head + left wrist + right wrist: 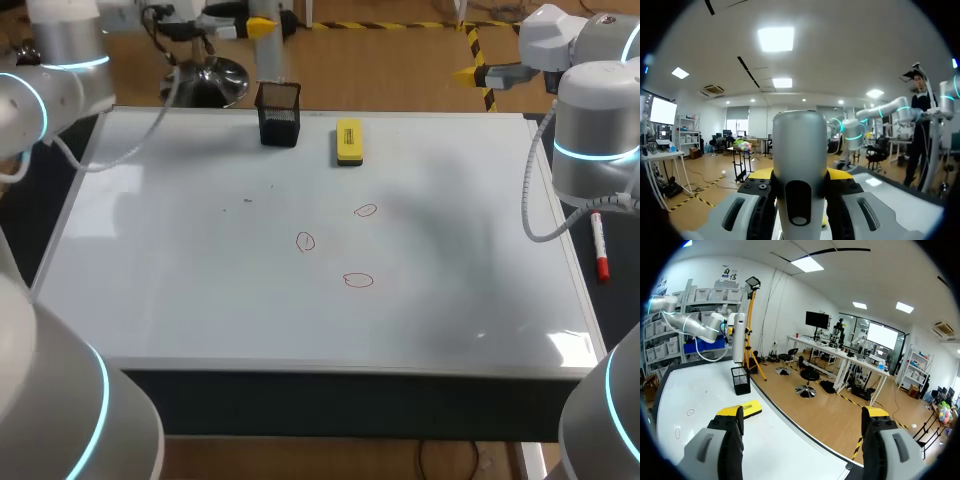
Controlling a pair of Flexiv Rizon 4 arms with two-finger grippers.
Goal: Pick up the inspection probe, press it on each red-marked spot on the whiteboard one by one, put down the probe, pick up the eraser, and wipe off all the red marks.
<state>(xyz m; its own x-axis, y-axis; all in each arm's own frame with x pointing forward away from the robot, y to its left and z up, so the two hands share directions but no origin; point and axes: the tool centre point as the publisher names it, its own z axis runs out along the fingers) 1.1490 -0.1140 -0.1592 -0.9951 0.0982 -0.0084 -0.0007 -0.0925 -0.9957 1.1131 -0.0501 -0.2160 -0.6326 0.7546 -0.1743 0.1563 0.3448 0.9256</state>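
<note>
Left wrist view: the left hand [800, 176] grips the grey probe [799, 145], up near the black cup [279, 112]. Bring it straight down on each red mark [305, 241], softly. Right hand [802, 416] is spread wide, empty.

the head camera sits high behind the robot and looks steeply down on the whole whiteboard [200, 300], from well back. the left wrist camera sits close behind the left gripper [801, 176] and faces level over the room; the inspection probe [800, 150] fills its middle, with a strip of board beside the fingers. the right wrist camera hangs off the board's far right corner and looks along the far edge past the right gripper [802, 415]. it shares the eraser [746, 409], the mesh holder [741, 381] and the red marks [690, 412] with the head view.
</note>
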